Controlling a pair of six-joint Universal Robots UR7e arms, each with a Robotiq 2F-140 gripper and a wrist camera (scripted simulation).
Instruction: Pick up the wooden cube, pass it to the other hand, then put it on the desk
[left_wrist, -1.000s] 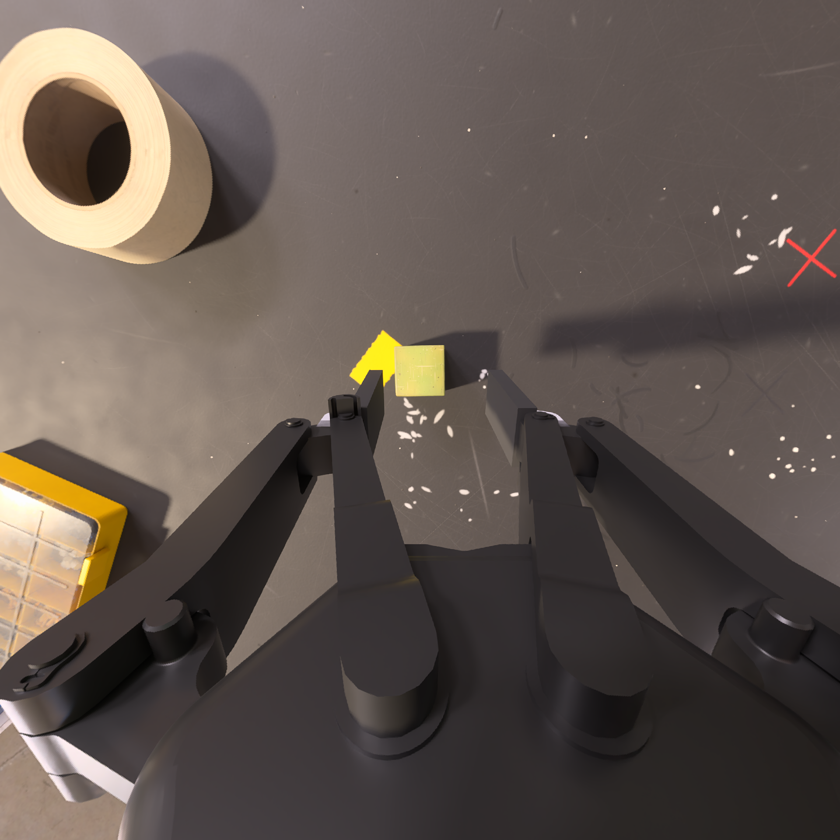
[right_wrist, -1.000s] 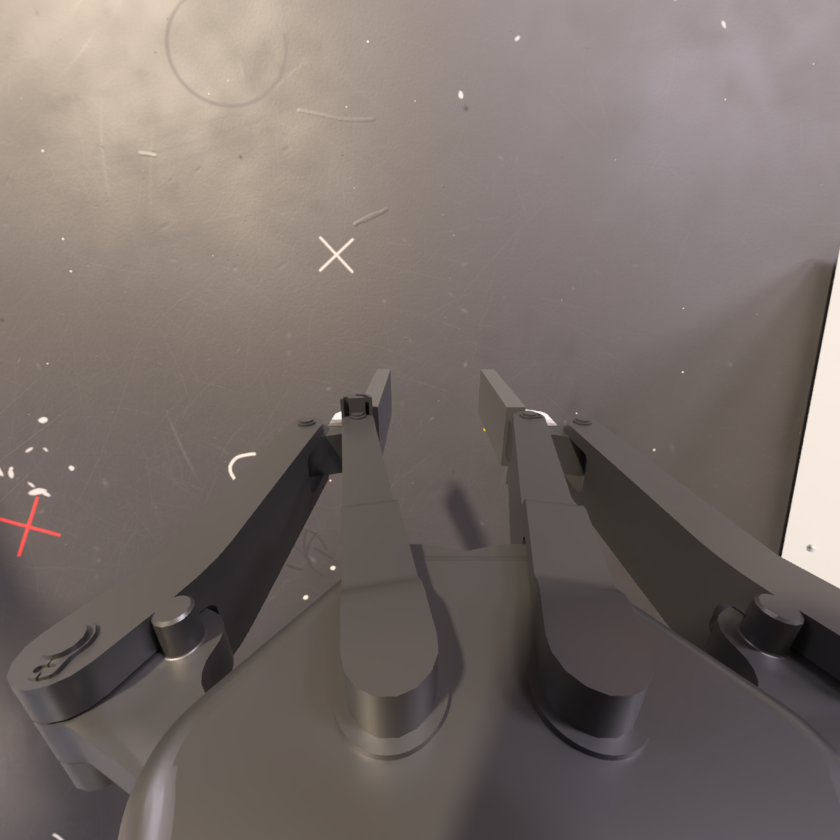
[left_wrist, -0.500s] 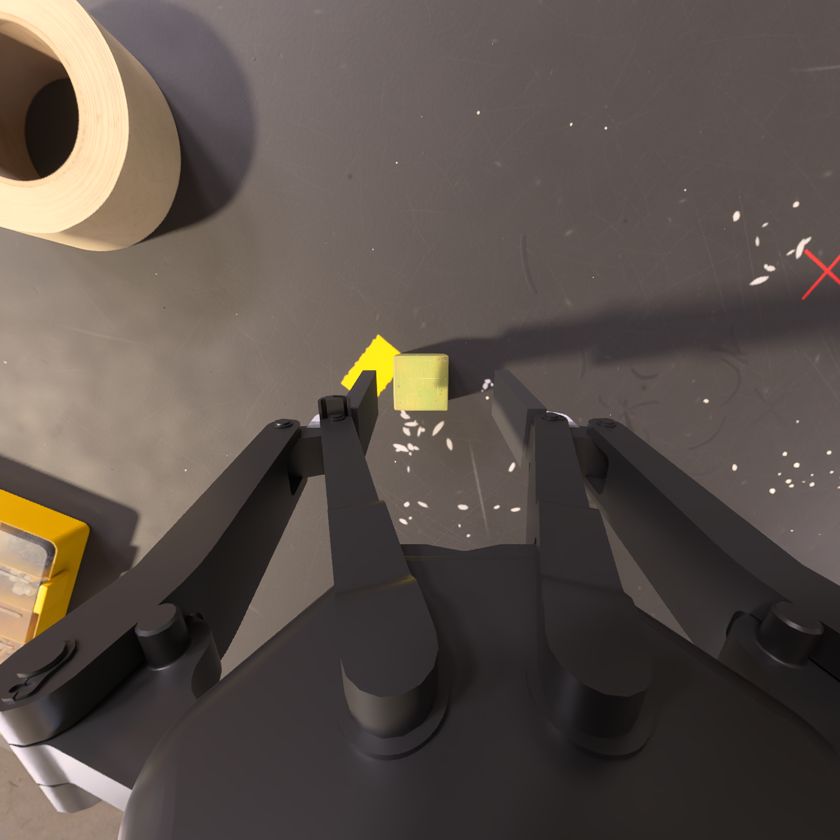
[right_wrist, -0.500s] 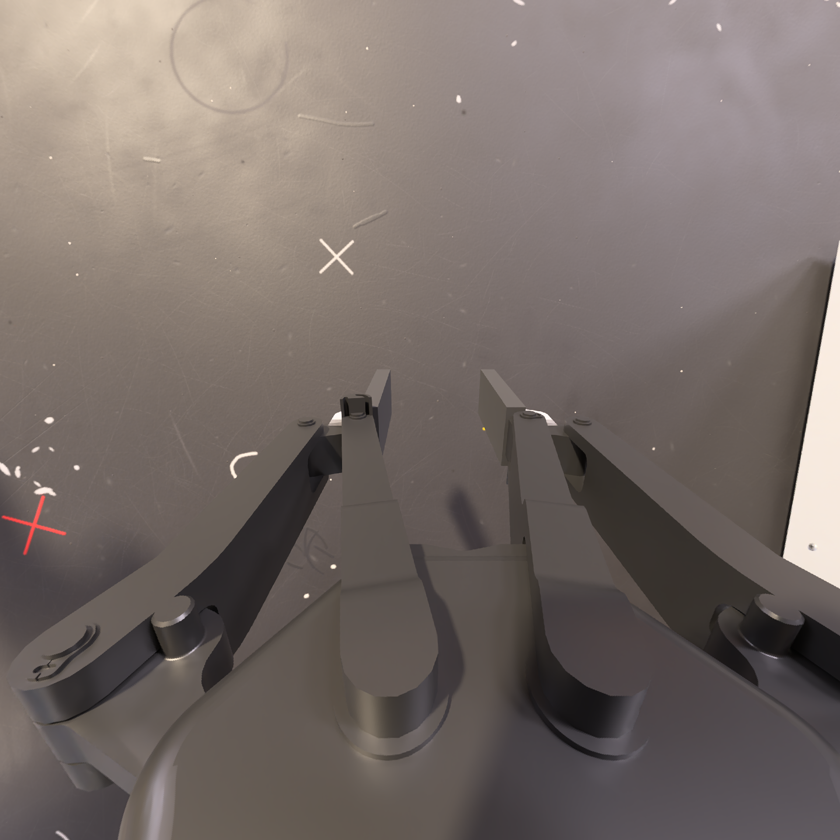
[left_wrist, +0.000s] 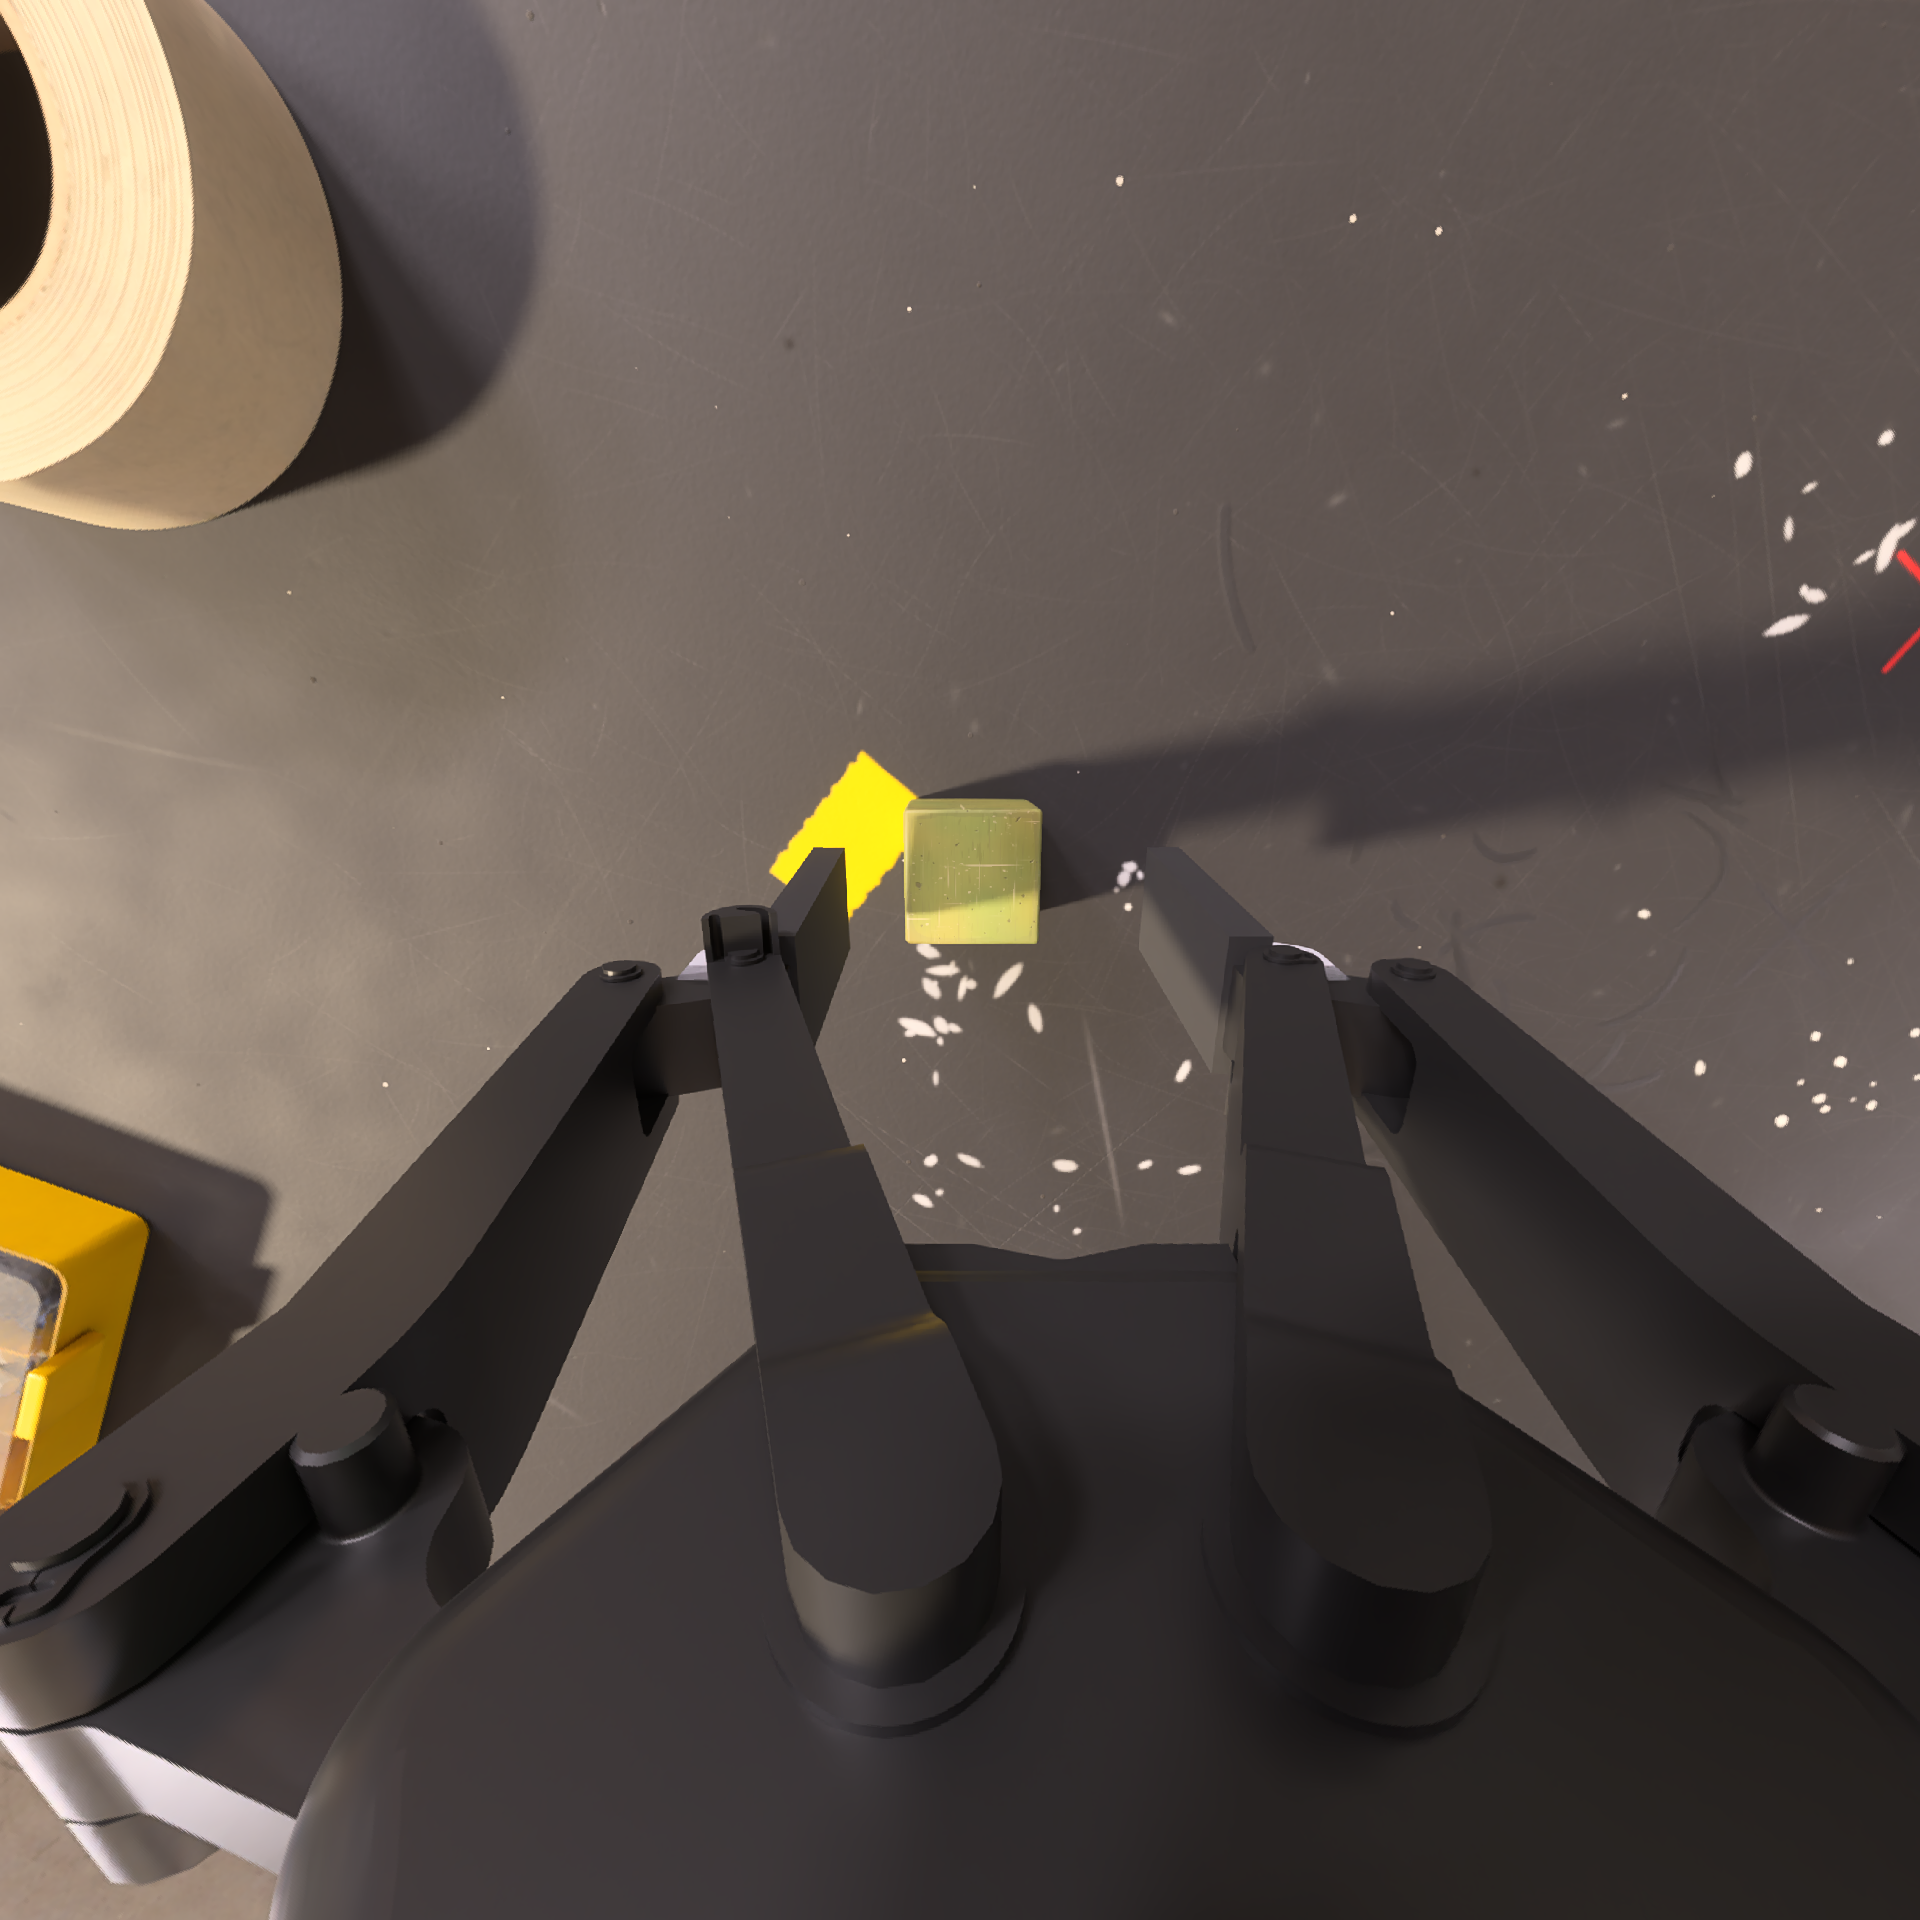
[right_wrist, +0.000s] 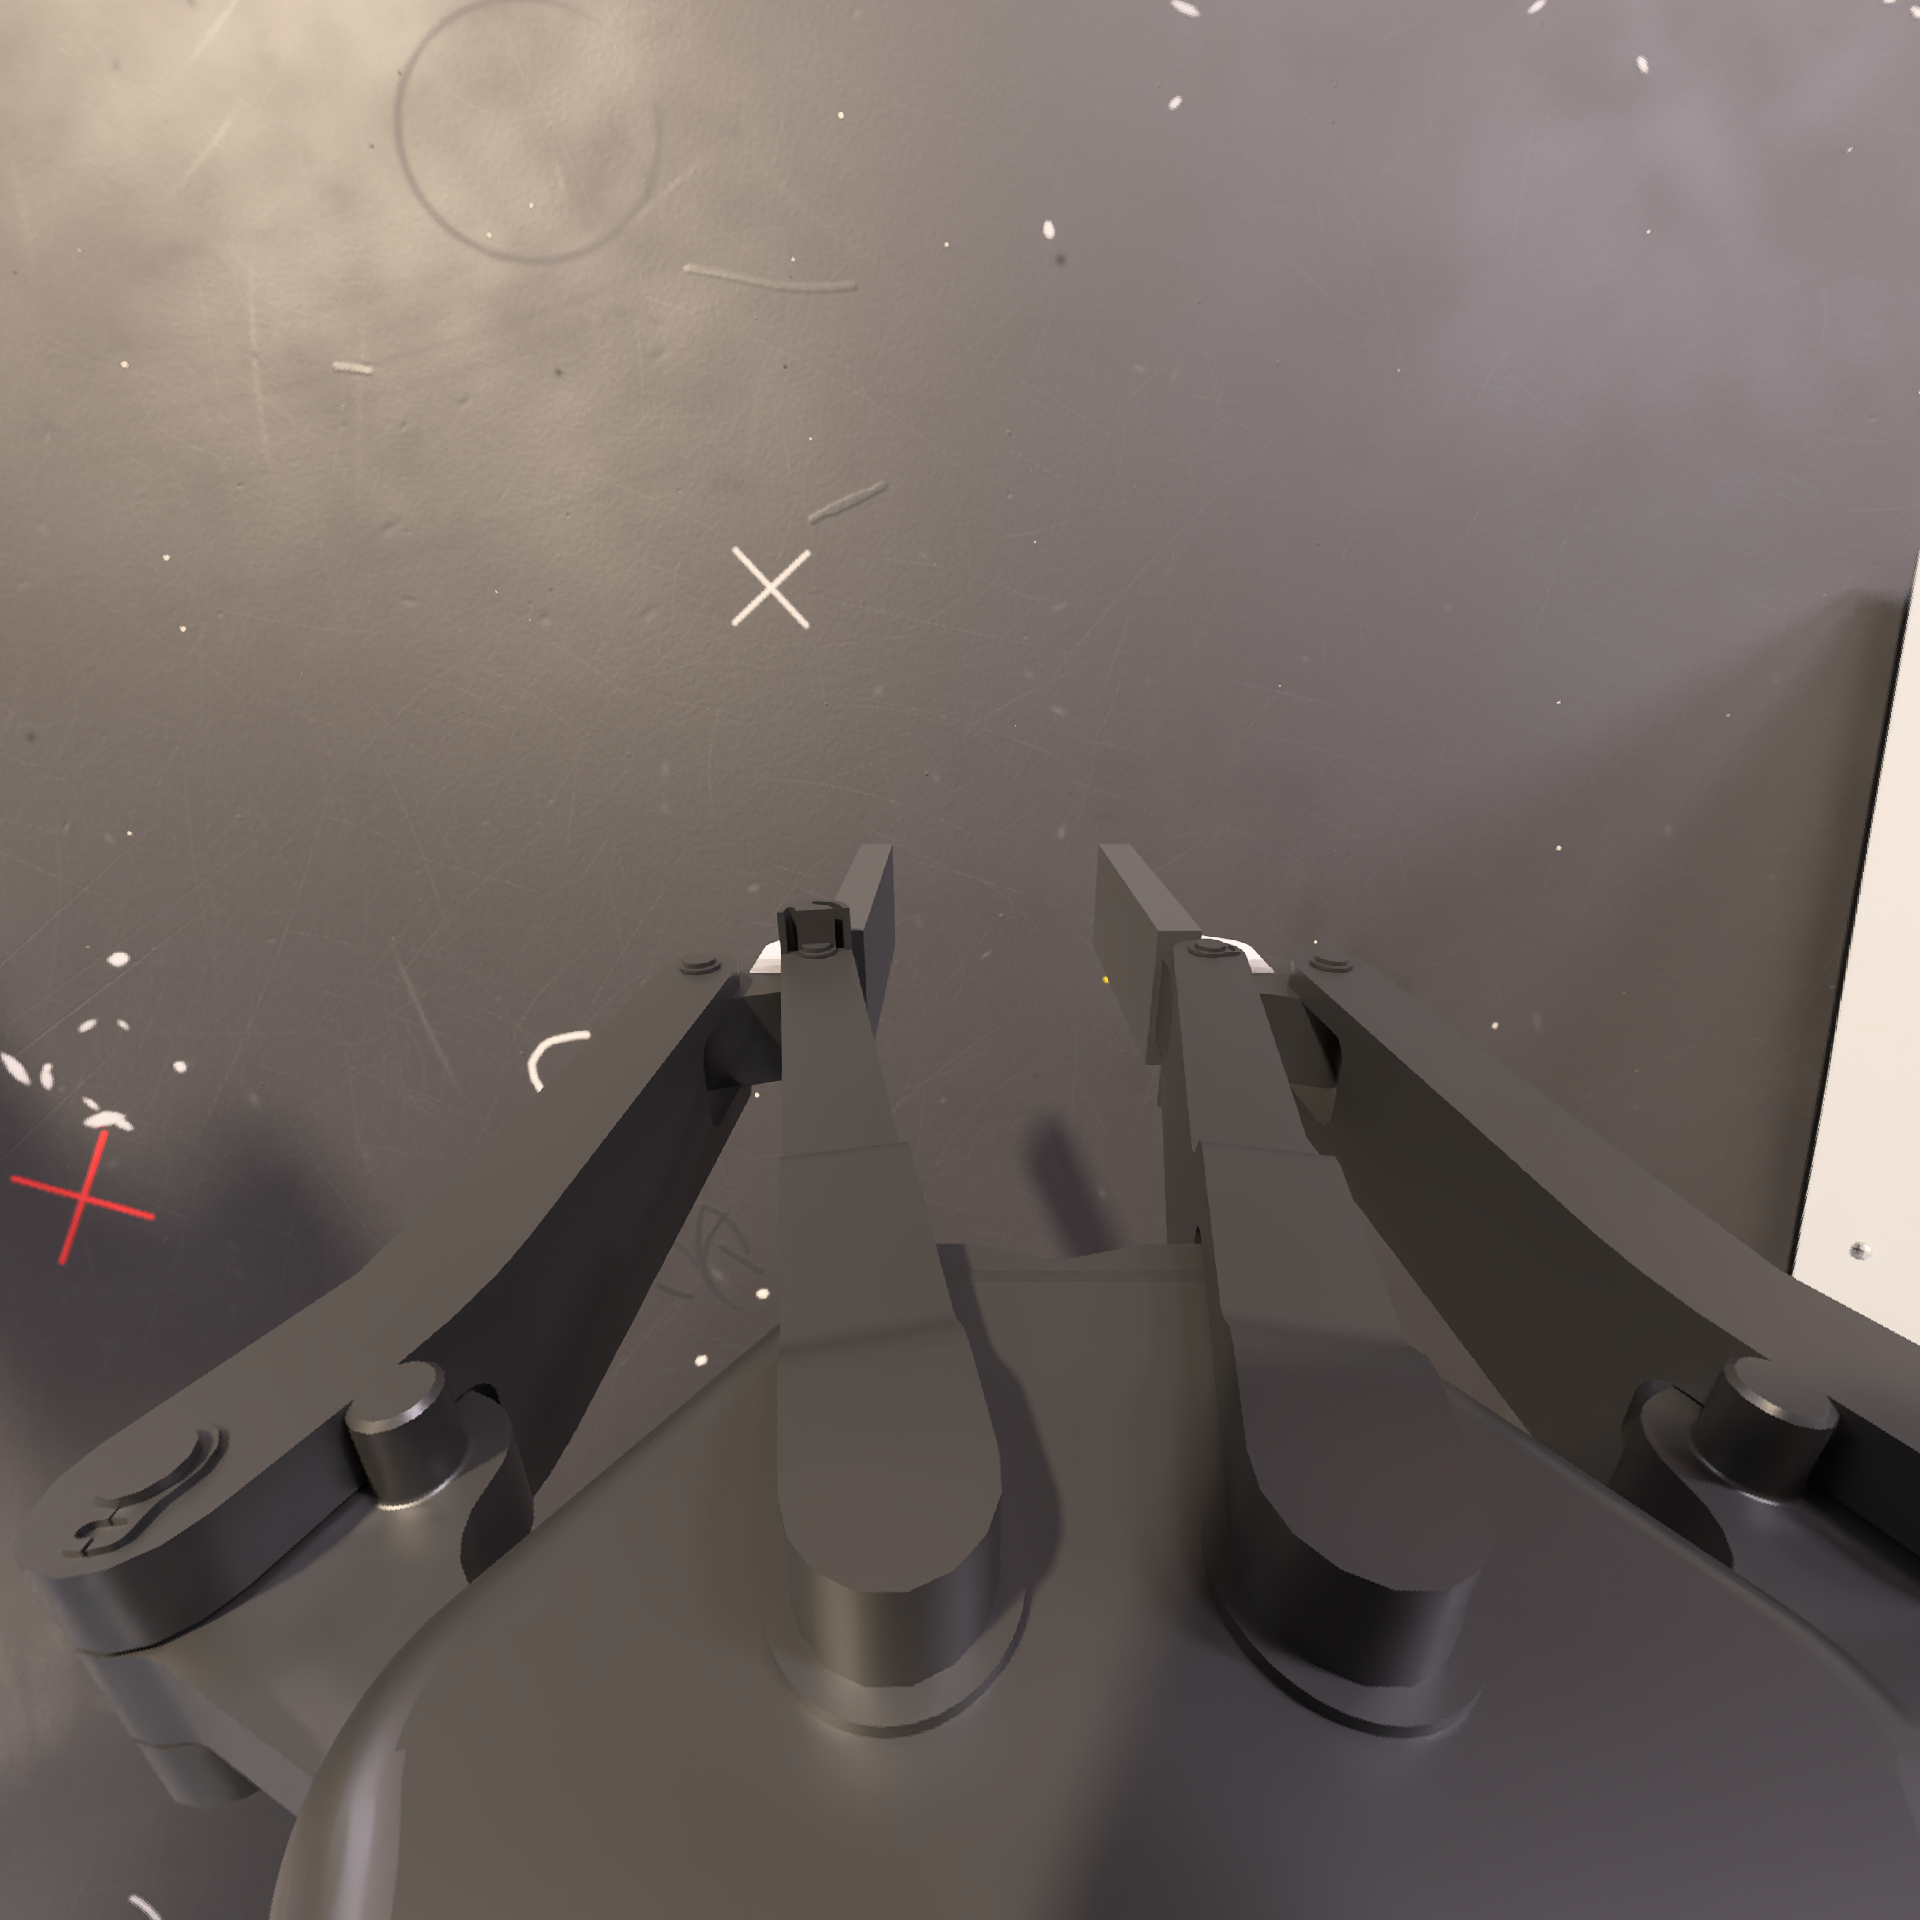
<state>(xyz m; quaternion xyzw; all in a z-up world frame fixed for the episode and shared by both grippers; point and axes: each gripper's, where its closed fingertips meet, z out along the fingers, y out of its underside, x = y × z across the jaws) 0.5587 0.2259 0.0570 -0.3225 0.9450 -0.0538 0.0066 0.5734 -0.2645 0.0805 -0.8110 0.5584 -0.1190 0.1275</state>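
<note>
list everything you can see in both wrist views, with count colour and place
wooden cube: 1, pale yellow-green, on the desk between the open jaws of the left gripper
yellow patch: 1, bright yellow, flat on the desk by the cube's left side
tape roll: 1, beige, top left of the left wrist view
yellow box: 1, yellow with a clear front, left edge of the left wrist view
red cross mark: 1, red, on the desk, lower left of the right wrist view
white cross mark: 1, white, ahead of the right gripper
white panel: 1, white, right edge of the right wrist view
desk: 1, dark grey, scratched, white flecks
left gripper: 1, black, open
right gripper: 1, black, open, empty
</note>
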